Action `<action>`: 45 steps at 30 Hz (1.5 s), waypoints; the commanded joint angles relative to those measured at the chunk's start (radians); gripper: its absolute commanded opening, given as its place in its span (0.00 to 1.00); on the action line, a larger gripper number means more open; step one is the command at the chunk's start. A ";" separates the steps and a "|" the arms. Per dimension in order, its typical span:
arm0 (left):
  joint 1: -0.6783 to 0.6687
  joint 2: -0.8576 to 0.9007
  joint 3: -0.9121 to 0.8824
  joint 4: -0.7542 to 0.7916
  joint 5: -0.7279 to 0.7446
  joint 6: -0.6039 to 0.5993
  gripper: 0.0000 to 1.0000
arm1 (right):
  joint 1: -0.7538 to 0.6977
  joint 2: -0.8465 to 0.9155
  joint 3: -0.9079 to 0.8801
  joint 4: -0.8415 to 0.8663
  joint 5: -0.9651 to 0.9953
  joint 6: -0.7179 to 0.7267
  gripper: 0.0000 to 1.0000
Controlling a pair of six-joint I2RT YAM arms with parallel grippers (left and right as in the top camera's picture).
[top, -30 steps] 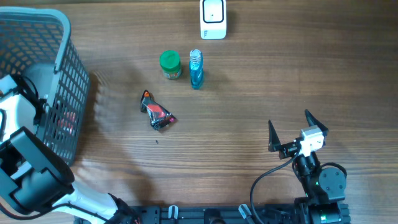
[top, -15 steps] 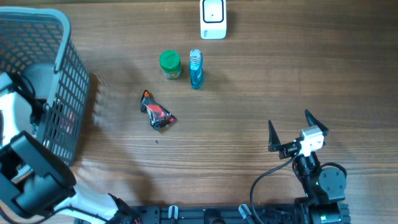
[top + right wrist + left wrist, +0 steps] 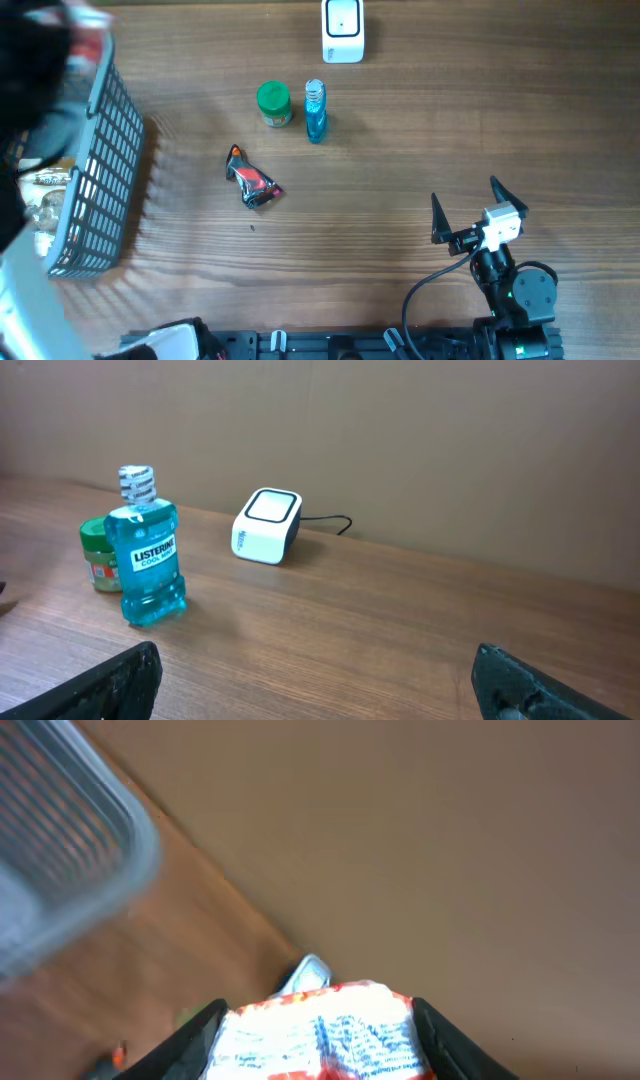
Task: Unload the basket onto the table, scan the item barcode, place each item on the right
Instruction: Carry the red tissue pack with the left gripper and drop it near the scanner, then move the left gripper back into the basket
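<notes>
Overhead: since a second ago the left arm has swung up out of the basket (image 3: pixel 105 150), now a blur, carrying a white-and-red packet (image 3: pixel 88 22) — so the item looks picked, with the scan not yet done. On the table lie one scanner (image 3: pixel 343 30), one green-lidded jar (image 3: pixel 273 103), one blue mouthwash bottle (image 3: pixel 315 110) and one dark red wrapper (image 3: pixel 253 180); the basket's contents are too unclear to count.

Left wrist: the left gripper (image 3: pixel 318 1020) is clamped on the packet, held in the air, with the scanner well ahead.

Right wrist: the right gripper (image 3: pixel 315 685) is spread wide and empty — unmoved.
</notes>
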 commanded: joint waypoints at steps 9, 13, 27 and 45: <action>-0.745 0.585 -0.161 -0.126 -0.411 0.066 0.45 | -0.003 -0.007 -0.001 0.003 -0.013 -0.006 1.00; -0.859 0.624 -0.212 -0.102 -0.454 0.064 0.45 | -0.003 -0.007 -0.001 0.003 -0.013 -0.006 1.00; -0.947 0.617 -0.588 0.363 -0.451 0.070 1.00 | -0.003 -0.007 -0.001 0.003 -0.013 -0.006 1.00; 0.129 0.021 0.220 -0.140 -0.681 0.126 1.00 | -0.003 -0.007 -0.001 0.003 -0.013 -0.006 1.00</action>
